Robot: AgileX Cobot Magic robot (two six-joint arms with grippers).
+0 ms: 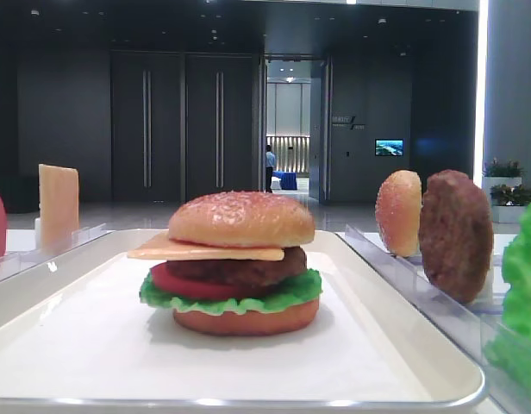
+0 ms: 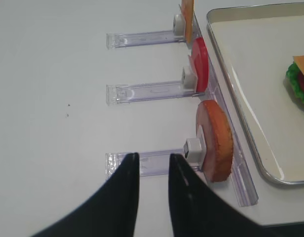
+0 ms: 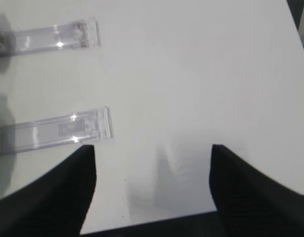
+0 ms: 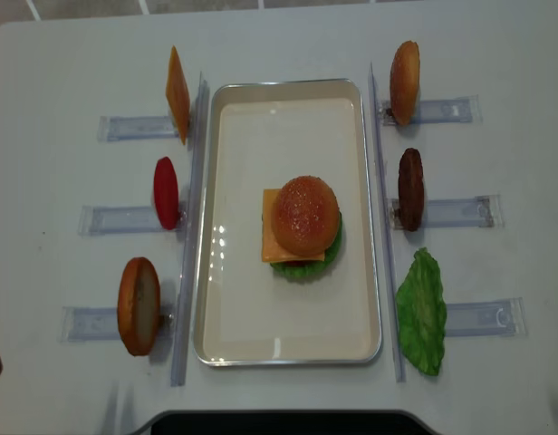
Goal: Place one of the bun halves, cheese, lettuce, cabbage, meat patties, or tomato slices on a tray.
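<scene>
Golden bun top (image 1: pixel 241 219) could be toppled if the tray (image 4: pixel 288 344) is bumped; both jaw pairs are held apart, empty

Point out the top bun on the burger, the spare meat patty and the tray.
top bun (image 4: pixel 304 214), overhead exterior view, centre of the dome.
spare meat patty (image 1: pixel 455 235), front exterior view, middle of its face.
tray (image 4: pixel 288 357), overhead exterior view, near rim.
</scene>
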